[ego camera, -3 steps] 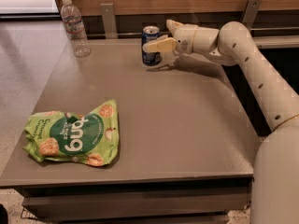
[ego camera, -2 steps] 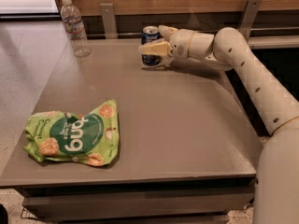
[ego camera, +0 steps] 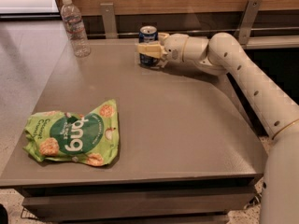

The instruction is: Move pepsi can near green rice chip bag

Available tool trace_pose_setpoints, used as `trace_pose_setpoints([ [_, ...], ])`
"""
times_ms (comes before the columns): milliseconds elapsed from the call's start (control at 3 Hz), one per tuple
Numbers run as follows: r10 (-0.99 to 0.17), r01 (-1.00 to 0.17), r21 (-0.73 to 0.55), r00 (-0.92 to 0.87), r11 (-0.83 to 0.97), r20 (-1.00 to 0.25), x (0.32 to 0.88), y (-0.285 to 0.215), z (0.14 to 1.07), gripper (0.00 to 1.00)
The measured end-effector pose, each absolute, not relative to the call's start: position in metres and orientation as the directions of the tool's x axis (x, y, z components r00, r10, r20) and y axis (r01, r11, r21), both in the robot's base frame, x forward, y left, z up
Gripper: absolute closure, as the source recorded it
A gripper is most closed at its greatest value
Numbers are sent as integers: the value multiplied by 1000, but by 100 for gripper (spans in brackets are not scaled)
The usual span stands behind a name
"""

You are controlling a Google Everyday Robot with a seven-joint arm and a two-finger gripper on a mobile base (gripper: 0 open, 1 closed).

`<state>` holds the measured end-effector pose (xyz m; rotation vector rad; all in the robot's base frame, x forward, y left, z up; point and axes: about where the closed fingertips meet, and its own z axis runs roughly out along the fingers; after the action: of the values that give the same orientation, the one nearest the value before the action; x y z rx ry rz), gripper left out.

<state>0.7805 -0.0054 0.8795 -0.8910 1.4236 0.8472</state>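
Observation:
The pepsi can (ego camera: 148, 33), dark blue with a silver top, stands upright at the far back of the grey table (ego camera: 177, 125), near the middle of the back edge. My gripper (ego camera: 150, 45) reaches in from the right and sits around the can's lower half, with the can between its two sides. The green rice chip bag (ego camera: 72, 134) lies flat near the table's front left corner, far from the can and the gripper.
A clear plastic water bottle (ego camera: 74, 28) stands at the table's back left corner. A wooden wall with metal brackets (ego camera: 108, 18) runs behind the table. My white arm (ego camera: 247, 78) stretches along the right side. The floor lies to the left.
My gripper has moved left along the back edge and now sits further around the can. The can has shifted slightly left; the bag and bottle have stayed in place.

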Motion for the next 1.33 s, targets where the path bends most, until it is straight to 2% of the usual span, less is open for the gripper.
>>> trace_pose_setpoints([
  [333, -38, -899, -5, -13, 438, -999, 780, -2, 879, 95],
  [667, -38, -901, -4, -14, 434, -999, 780, 1, 879, 100],
  [1333, -22, -909, 0, -10, 416, -1000, 772, -4, 893, 100],
])
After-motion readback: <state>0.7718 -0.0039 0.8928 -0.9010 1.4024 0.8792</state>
